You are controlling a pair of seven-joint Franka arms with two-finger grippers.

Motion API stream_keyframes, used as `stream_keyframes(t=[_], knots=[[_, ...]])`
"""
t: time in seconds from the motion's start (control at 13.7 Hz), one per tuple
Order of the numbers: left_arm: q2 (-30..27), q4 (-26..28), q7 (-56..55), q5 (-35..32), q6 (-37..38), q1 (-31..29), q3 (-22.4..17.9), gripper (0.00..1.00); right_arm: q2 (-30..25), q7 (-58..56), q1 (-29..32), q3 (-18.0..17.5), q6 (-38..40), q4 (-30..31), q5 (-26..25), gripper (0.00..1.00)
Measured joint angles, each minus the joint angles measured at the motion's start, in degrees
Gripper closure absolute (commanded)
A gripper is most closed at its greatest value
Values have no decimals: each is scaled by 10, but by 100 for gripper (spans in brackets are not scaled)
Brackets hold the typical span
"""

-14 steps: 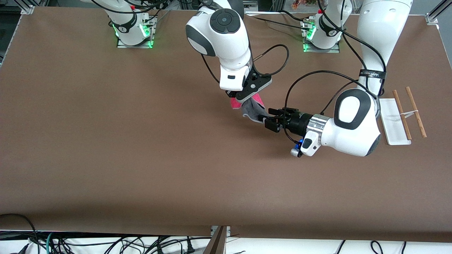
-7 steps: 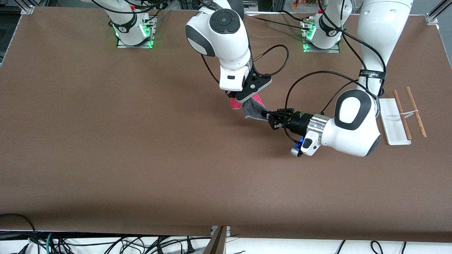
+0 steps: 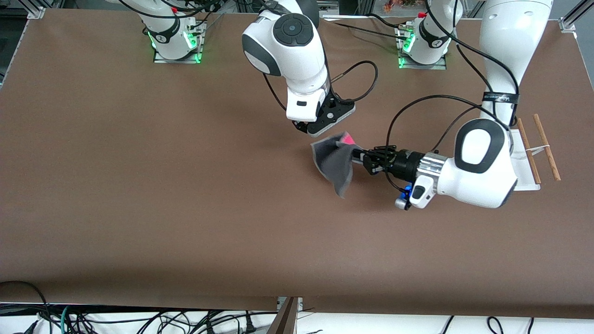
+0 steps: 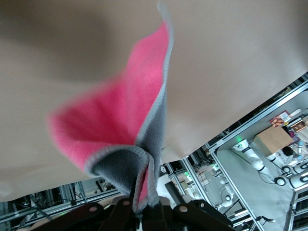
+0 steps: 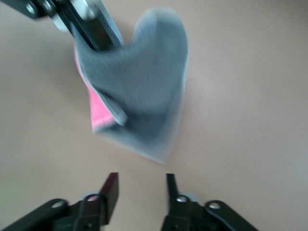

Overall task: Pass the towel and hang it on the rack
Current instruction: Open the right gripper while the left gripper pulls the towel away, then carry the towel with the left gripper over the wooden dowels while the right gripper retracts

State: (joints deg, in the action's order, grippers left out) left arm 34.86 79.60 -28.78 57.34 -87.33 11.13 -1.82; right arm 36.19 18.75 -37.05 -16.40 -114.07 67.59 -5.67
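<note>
The soft pink-and-grey stitched cloth towel (image 3: pixel 335 162) is pinched mid-frame by the left tool (image 3: pixel 360 157); the right tool (image 3: pixel 310 131), parted and empty, is poised above it.

The left end effector (image 3: pixel 359 155) is clamped shut, while the right end effector (image 5: pixel 139 192) hangs with fingers parted.
</note>
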Motion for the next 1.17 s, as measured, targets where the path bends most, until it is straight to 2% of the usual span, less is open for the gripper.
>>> stream_keyframes(t=[0.37, 0.66, 0.8, 1.1, 1.17], knots=[[-6, -13, 0, 0, 15, -44, -3, 100, 0, 0, 5, 2, 0, -1, 0, 0], [-6, -29, 5, -6, 67, -98, -8, 100, -1, 0, 8, 39, 13, -2, 0, 0], [-7, -47, 46, -48, 103, -125, -10, 100, -7, 0, 25, 56, 25, -4, 0, 0], [-7, -76, 146, -148, 160, -182, -12, 100, -28, -2, 87, 64, 52, -8, -1, 0], [-7, -80, 178, -181, 167, -195, -12, 100, -33, -2, 94, 77, 53, -9, -1, 0]])
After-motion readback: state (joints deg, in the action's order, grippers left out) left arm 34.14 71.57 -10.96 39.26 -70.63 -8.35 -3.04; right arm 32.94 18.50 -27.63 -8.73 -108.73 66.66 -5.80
